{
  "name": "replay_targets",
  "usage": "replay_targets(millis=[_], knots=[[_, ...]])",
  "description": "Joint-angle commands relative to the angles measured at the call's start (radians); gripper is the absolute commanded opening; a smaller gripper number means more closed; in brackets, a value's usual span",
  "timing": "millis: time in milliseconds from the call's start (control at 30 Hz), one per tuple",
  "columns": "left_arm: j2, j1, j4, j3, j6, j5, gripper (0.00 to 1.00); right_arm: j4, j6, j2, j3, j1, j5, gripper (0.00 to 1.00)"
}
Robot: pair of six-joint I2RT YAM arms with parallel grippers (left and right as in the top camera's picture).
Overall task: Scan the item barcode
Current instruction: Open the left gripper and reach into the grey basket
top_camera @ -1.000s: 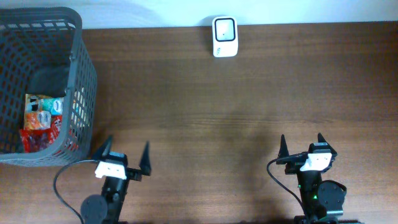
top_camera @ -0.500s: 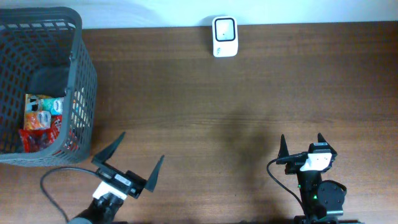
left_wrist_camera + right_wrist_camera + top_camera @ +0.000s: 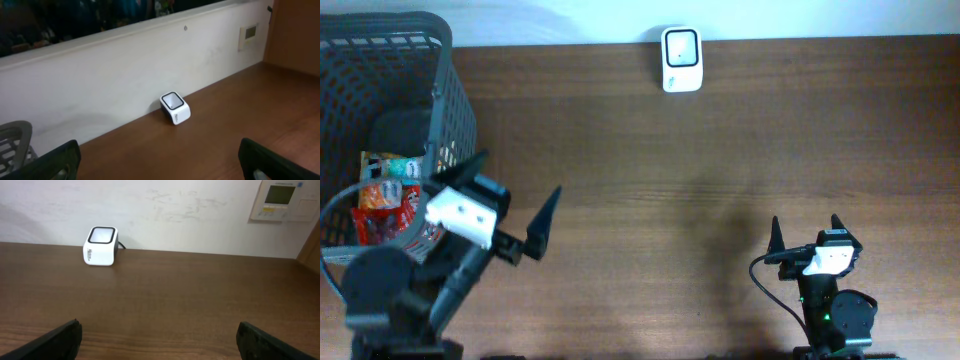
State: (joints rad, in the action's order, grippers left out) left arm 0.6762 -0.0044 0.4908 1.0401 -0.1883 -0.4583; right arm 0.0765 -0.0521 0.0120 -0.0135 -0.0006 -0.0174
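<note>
Hovering beside the basket, my left gripper stands spread wide, raised and moved slightly forward since before.

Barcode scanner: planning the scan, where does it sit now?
Overhead view: the scanner sits at the table's far edge against the wall, near the middle, well right of the grey basket.
</note>
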Motion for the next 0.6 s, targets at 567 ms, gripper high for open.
replay_targets(millis=[567], knots=[[0.901,0.456,0.546,0.974,0.219,0.411,0.99,0.003,0.008,-0.006,0.008,-0.006,-0.014,0.98]])
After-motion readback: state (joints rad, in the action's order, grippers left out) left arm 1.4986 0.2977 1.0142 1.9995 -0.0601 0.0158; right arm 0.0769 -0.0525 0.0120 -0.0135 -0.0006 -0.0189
